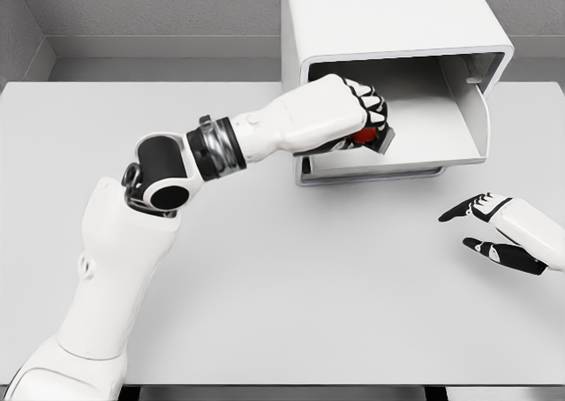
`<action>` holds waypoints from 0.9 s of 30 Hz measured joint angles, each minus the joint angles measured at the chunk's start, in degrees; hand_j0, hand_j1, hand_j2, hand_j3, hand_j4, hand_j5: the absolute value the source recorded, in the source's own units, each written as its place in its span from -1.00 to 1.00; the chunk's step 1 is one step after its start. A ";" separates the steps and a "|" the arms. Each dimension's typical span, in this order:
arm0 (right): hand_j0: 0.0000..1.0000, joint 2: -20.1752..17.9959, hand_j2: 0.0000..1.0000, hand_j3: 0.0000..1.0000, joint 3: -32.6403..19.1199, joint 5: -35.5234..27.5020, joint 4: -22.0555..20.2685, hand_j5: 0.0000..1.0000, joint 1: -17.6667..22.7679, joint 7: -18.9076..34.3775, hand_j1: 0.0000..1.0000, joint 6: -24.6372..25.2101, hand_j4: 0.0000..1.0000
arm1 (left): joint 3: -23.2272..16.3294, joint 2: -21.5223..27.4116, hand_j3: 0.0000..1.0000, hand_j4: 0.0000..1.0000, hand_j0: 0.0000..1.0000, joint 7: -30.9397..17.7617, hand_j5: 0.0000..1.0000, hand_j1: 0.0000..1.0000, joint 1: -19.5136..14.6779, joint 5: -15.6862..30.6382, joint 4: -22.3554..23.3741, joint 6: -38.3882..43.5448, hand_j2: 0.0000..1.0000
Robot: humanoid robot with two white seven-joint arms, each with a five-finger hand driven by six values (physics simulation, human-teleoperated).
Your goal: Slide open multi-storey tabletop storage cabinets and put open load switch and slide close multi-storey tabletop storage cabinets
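A white storage cabinet [388, 30] stands at the back of the table, its drawer slid out toward me. My left hand [357, 118] reaches into the opening, fingers curled around a small red and black load switch [369, 137], which is mostly hidden by the fingers. The switch hangs just above the drawer floor near its front left corner. My right hand [485, 229] hovers low over the table at the right edge, fingers spread and holding nothing.
The grey table [282, 295] stretches wide in front of the cabinet. Grey walls close the scene behind. My left forearm [221, 149] crosses the table's middle toward the cabinet opening.
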 measured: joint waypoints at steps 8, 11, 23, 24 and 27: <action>0.37 0.00 0.37 0.37 -0.01 0.00 0.00 0.37 0.00 -0.06 0.37 0.00 0.37 | -0.62 0.00 -0.11 -0.11 -0.11 -0.01 -0.11 -0.11 -0.26 -0.79 0.63 -0.01 -0.11; 0.37 0.00 0.37 0.37 -0.01 0.00 0.00 0.37 0.00 -0.08 0.37 0.00 0.37 | -0.73 0.00 -0.06 -0.06 -0.06 -0.05 -0.06 -0.06 -0.26 -0.88 0.74 -0.01 -0.06; 0.37 0.00 0.37 0.37 -0.01 0.00 0.26 0.37 0.00 -0.09 0.37 0.00 0.37 | -0.81 0.00 0.25 0.25 0.25 -0.03 0.25 0.25 -0.26 -1.01 0.79 -0.02 0.25; 0.37 0.00 0.37 0.37 -0.01 0.00 0.28 0.37 0.00 -0.10 0.37 0.00 0.37 | -0.82 0.00 0.24 0.24 0.24 -0.02 0.24 0.24 -0.26 -1.04 0.78 -0.02 0.24; 0.37 0.00 0.37 0.37 -0.01 0.00 0.36 0.37 0.00 -0.15 0.37 0.00 0.37 | -0.83 0.00 0.24 0.24 0.24 0.00 0.24 0.24 -0.26 -1.09 0.77 -0.01 0.24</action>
